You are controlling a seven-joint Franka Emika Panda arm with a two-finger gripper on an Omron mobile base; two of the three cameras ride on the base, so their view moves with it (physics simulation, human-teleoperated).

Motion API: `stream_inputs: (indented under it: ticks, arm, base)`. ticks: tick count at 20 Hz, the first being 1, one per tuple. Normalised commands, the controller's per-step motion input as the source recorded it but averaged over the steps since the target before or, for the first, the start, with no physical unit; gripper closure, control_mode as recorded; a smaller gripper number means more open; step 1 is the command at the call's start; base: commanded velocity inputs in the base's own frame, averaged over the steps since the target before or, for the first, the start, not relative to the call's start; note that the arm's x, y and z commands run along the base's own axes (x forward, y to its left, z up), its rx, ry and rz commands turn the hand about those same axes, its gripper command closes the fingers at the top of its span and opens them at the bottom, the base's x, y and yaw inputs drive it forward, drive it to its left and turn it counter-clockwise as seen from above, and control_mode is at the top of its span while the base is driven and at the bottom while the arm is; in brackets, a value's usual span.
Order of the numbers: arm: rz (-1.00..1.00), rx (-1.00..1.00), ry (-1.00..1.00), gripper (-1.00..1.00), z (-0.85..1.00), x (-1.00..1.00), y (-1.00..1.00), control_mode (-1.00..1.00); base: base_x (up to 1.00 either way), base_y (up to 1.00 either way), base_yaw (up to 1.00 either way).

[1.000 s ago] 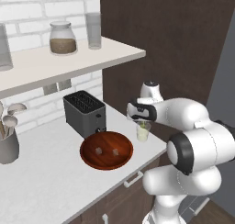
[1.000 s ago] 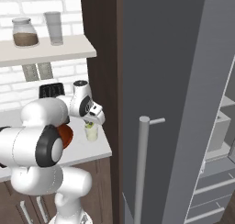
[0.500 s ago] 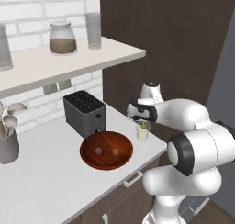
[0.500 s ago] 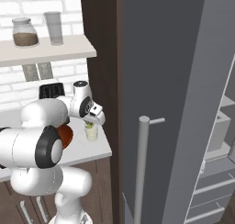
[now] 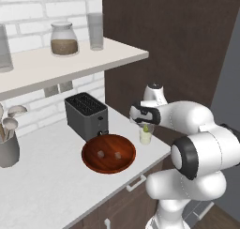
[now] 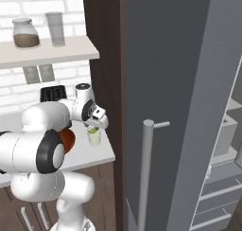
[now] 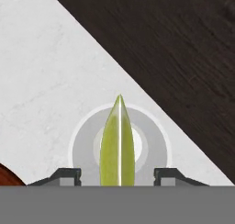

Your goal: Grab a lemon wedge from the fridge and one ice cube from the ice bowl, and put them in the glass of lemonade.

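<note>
jaws: our gripper [image 7: 117,175] has just sprung apart, gripping nothing | wedge: lemon wedge [image 7: 118,142] stands free below the jaws, in the glass of lemonade [image 5: 146,135] | ice bowl [image 5: 108,153] beside it, cubes apparently untouched | next: ice cube

Base views flank arm, share counter [image 5: 56,186]; hand view looks straight down, close.

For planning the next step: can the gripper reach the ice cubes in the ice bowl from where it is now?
Probably yes. The gripper hangs open over the glass of lemonade, right beside the ice bowl. The ice cubes lie uncovered, nothing above them.
</note>
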Motion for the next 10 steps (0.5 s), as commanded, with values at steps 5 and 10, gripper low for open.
stream_inputs:
  ticks: [5,10]
  arm:
    - [0.00,0.00,0.00,-1.00,0.00,0.00,0.00,-1.00]
    - [0.00,0.03,-0.01,-1.00,0.09,-0.18,0.00,-1.00]
  base:
    - [0.00,0.00,0.00]
    - [0.00,0.00,0.00]
